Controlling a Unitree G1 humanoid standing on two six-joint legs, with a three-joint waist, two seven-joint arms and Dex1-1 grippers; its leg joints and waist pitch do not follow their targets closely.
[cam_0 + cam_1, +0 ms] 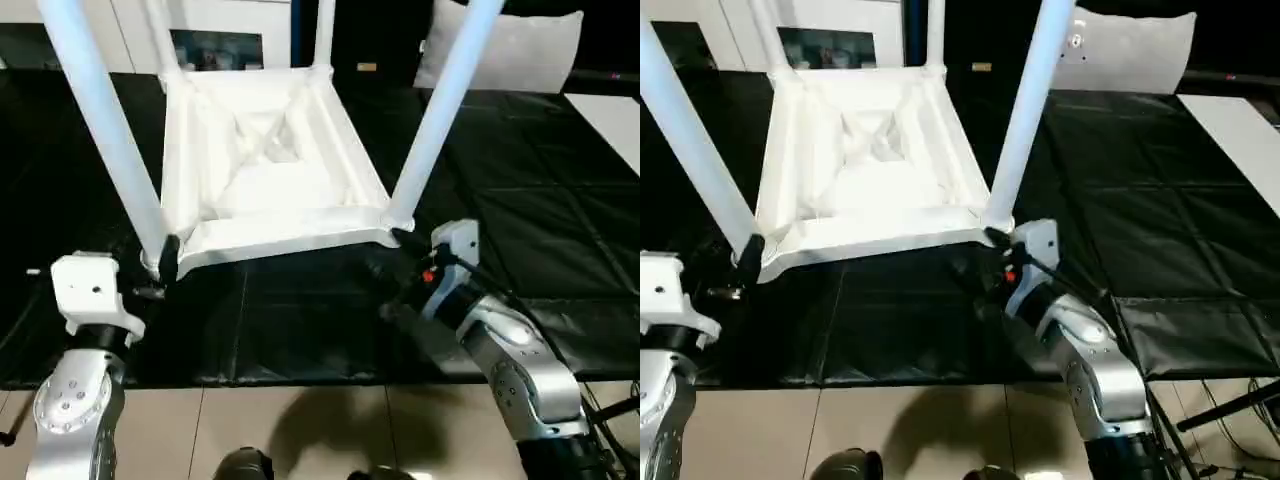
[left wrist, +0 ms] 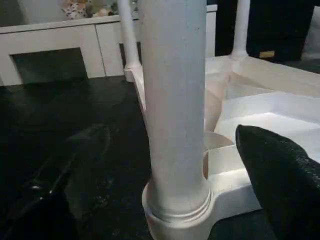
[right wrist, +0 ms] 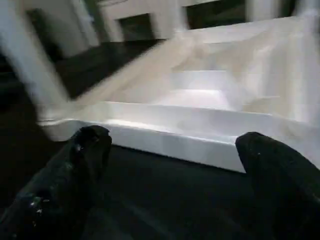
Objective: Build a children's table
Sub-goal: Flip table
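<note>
The children's table (image 1: 270, 160) lies upside down on the black mat, ribbed underside up, with all four white legs standing in its corner sockets. My left gripper (image 2: 175, 170) is open at the near left corner, its black fingers (image 2: 280, 175) standing either side of the near left leg (image 1: 105, 120) just above the socket, apart from it. My right gripper (image 3: 175, 165) is open beside the near right corner, below the near right leg (image 1: 440, 110). It faces the table's front rim (image 3: 165, 137) and holds nothing.
A long white cabinet (image 1: 215, 30) stands behind the table, and a white cushion (image 1: 520, 50) lies at the back right. The black mat (image 1: 520, 180) ends at a tiled floor (image 1: 300, 430) near me. A white panel (image 1: 615, 115) lies far right, cables (image 1: 1230, 410) near right.
</note>
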